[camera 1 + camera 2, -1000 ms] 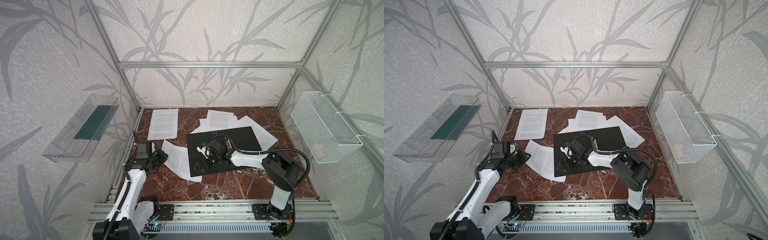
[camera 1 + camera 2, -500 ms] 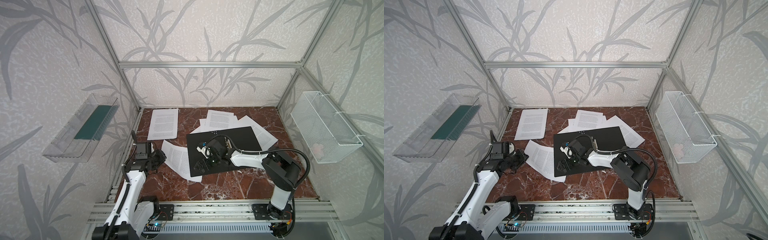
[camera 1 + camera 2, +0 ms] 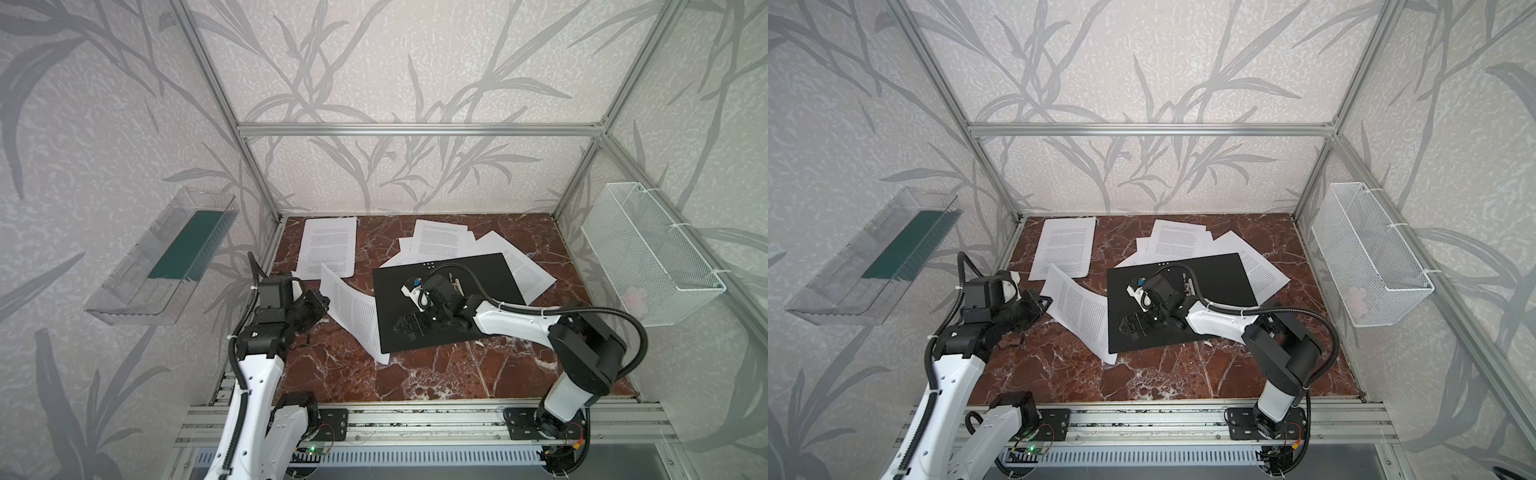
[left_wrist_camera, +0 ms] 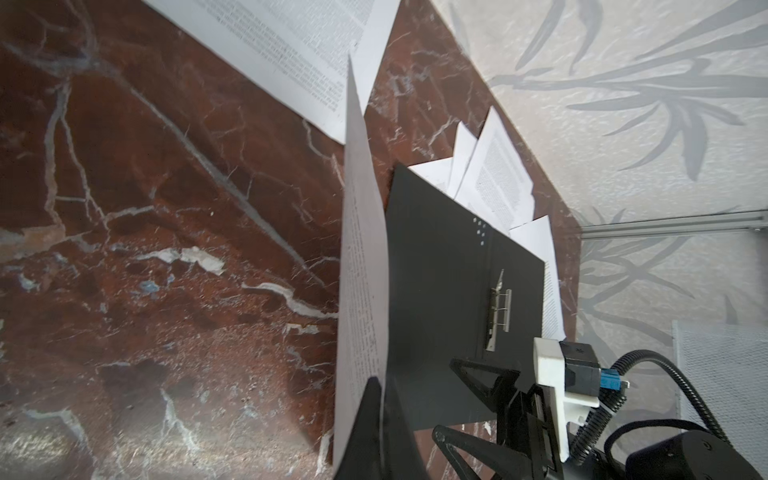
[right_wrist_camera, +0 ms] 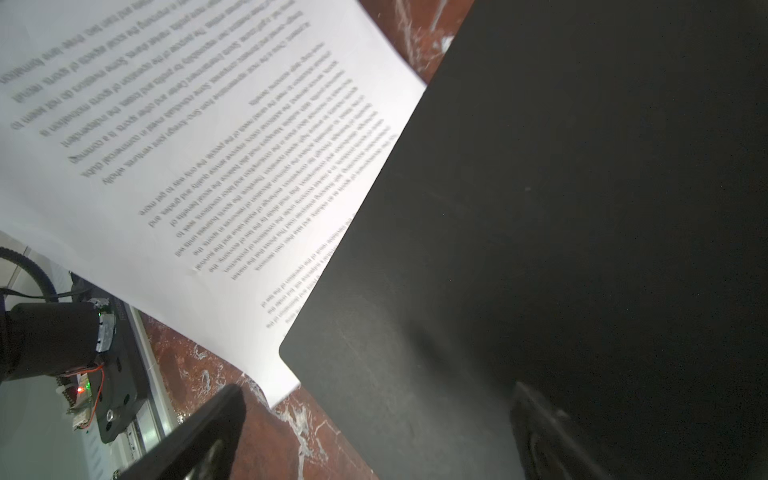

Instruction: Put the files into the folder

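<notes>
Left wrist view showed left gripper (image 4: 375,399) clenched on one sheet (image 4: 361,266); right gripper (image 3: 409,325) hung splayed over the open folder (image 3: 390,299). Next, the sheet probably needed carrying toward three o'clock

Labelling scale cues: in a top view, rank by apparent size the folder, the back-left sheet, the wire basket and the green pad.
1. wire basket and folder: alike; the basket hangs higher, nearer the camera, so unranked.
2. back-left sheet.
3. green pad: slightly smaller, also raised, so unsure.
</notes>
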Robot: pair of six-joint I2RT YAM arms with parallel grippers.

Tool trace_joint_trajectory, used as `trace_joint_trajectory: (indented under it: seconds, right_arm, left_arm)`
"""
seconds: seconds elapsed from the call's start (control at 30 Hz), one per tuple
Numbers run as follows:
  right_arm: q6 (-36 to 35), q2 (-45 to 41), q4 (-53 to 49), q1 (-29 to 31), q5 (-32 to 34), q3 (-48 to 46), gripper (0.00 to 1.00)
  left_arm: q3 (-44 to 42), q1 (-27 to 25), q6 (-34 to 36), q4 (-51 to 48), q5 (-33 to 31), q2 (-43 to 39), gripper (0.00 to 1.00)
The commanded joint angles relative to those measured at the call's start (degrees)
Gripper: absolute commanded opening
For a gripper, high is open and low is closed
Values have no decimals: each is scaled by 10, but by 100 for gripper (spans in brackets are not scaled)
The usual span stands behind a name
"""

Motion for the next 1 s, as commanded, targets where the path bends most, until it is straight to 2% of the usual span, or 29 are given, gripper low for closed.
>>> trace_joint_trajectory:
  seconds: [0.0,0.1,0.2,0.3,0.43,0.53,0.6,0.7,0.8,0.97]
  right_arm:
    - [-6,-62,-30,-12,82,-17,99]
    - [6,-107,-66,-26,149,-28,99]
    - [21,-152,-83,-63,159,-45,99]
    - [33,-192,-95,-101,134,-56,99]
    - [39,-251,-120,-134,143,-69,99]
    - [48,-305,-146,-170,152,-78,99]
    - [58,-341,-159,-197,146,-86,99]
    - [64,-372,-200,-227,137,-79,99]
    - [75,-396,-224,-267,100,-82,99]
    - [76,-457,-257,-309,87,-85,99]
  left_arm:
    - [55,-3,5,-32,36,-18,0]
    - [95,-12,-21,-19,59,-20,0]
    - [123,-58,-56,24,55,-9,0]
    - [153,-141,-83,70,6,18,0]
    - [181,-259,-109,147,-77,77,0]
    - [215,-343,-115,199,-136,148,0]
    - [256,-383,-116,230,-152,213,0]
    - [352,-419,-111,238,-153,321,0]
    - [448,-442,-112,237,-149,409,0]
    - [556,-471,-109,224,-142,496,0]
